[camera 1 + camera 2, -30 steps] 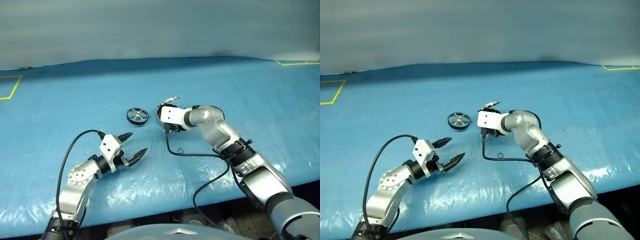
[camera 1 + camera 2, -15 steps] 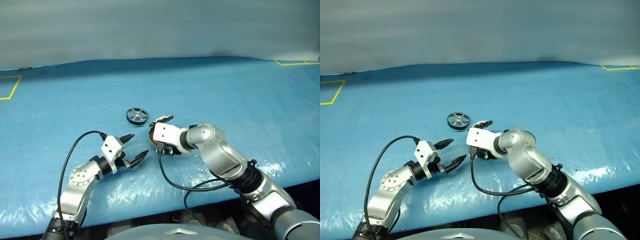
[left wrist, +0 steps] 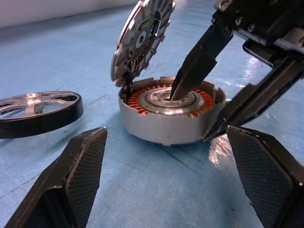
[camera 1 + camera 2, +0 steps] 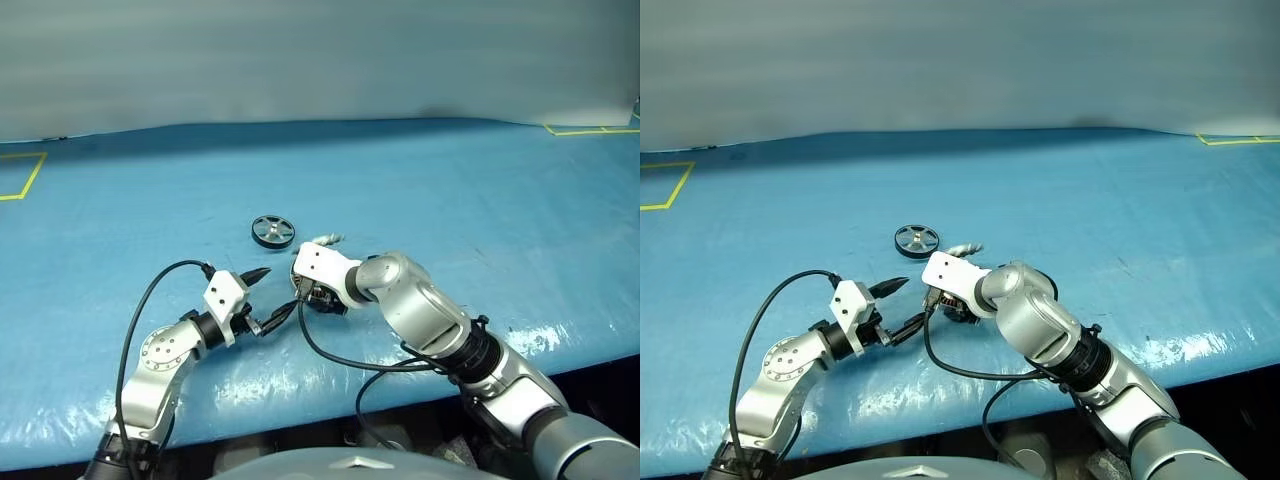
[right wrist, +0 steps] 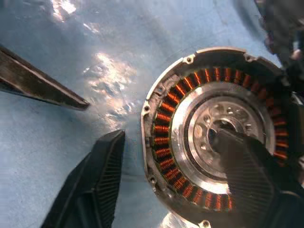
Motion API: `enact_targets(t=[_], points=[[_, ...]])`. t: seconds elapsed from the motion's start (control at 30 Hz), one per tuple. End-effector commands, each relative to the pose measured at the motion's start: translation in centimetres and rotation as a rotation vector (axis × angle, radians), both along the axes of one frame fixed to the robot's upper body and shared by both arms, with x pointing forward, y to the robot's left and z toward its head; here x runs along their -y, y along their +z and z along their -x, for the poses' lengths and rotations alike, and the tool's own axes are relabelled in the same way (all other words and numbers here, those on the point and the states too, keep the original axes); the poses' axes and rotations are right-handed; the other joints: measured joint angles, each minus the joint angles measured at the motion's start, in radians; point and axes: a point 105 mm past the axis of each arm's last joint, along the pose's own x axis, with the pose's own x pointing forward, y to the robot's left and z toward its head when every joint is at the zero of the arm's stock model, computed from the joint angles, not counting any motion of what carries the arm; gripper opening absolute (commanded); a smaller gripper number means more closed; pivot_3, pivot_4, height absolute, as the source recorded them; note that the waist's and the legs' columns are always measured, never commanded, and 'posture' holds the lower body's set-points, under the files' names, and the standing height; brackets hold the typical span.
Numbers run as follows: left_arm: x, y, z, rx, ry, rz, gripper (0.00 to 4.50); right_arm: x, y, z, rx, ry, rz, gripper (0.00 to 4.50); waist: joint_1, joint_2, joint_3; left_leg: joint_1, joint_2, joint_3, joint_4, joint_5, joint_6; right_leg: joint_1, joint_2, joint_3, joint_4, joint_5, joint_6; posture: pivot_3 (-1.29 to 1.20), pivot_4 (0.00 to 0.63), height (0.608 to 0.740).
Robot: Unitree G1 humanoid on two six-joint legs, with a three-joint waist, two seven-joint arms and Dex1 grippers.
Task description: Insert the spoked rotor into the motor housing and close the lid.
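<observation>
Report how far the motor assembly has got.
Done: nothing seated yet. The housing sits open, its lid standing on edge at its rim. In hand: the right hand straddles the housing wall, one finger inside. Left: the rotor lies beside it, uninserted; lid unclosed.

We see a glossy blue sheet (image 4: 480, 190) with yellow tape marks (image 4: 20, 175) at both far corners, below a grey wall (image 4: 320, 60).
</observation>
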Motion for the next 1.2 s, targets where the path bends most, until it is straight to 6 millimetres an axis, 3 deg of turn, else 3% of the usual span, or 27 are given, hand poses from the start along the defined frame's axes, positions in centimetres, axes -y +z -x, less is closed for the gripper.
enact_targets(t=[0.03, 0.4, 0.7, 0.83, 0.93, 1.2], points=[[0.2, 0.5, 0.0, 0.025, -0.008, -0.001, 4.28, 0.3, -1.0, 0.7, -0.096, -0.041, -0.007, 3.99, 0.002, 0.000, 0.000, -0.001, 0.000, 0.000, 0.000, 0.000, 0.000, 0.000, 0.000, 0.000, 0.000, 0.000, 0.000, 0.00, 0.150, 0.740], [0.3, 0.8, 0.5, 0.013, -0.020, 0.043, 4.28, 1.0, 2.6, 1.1, -0.051, -0.098, -0.152, 3.99, 0.006, 0.003, 0.002, -0.008, -0.001, -0.001, -0.002, -0.001, 0.001, -0.002, -0.001, -0.002, -0.002, 0.000, 0.000, 0.00, 0.150, 0.740], [1.1, 0.8, 0.3, 0.008, -0.063, 0.031, 4.28, 2.3, 3.4, 1.3, 0.090, -0.096, -0.141, 3.99, 0.005, 0.003, 0.003, -0.009, -0.001, 0.000, -0.002, -0.002, 0.002, -0.002, -0.001, -0.002, -0.003, -0.001, 0.001, 0.00, 0.150, 0.740], [1.9, 0.7, 0.3, 0.014, -0.102, 0.014, 4.28, 2.2, 4.5, 1.8, 0.117, -0.117, -0.327, 3.99, 0.006, 0.003, 0.003, -0.009, -0.001, 0.000, -0.002, -0.002, 0.002, -0.002, -0.001, -0.002, -0.003, -0.001, 0.003, 0.00, 0.150, 0.740], [3.0, 0.6, 1.1, -0.025, -0.184, 0.043, 4.28, 4.1, 4.7, 1.4, 0.110, -0.239, -0.458, 3.41, 0.011, 0.002, 0.004, -0.009, -0.001, 0.000, -0.002, -0.002, 0.002, -0.002, 0.000, -0.001, -0.003, 0.001, 0.008, 0.00, 0.150, 0.740], [3.3, -0.7, 0.8, -0.056, -0.242, 0.015, 4.28, 6.0, 4.8, 1.4, 0.130, -0.319, -0.592, 0.80, 0.007, 0.003, 0.005, -0.010, -0.001, 0.000, -0.002, -0.002, 0.003, -0.002, 0.000, 0.000, -0.003, 0.000, 0.009, 0.00, 0.150, 0.740]])
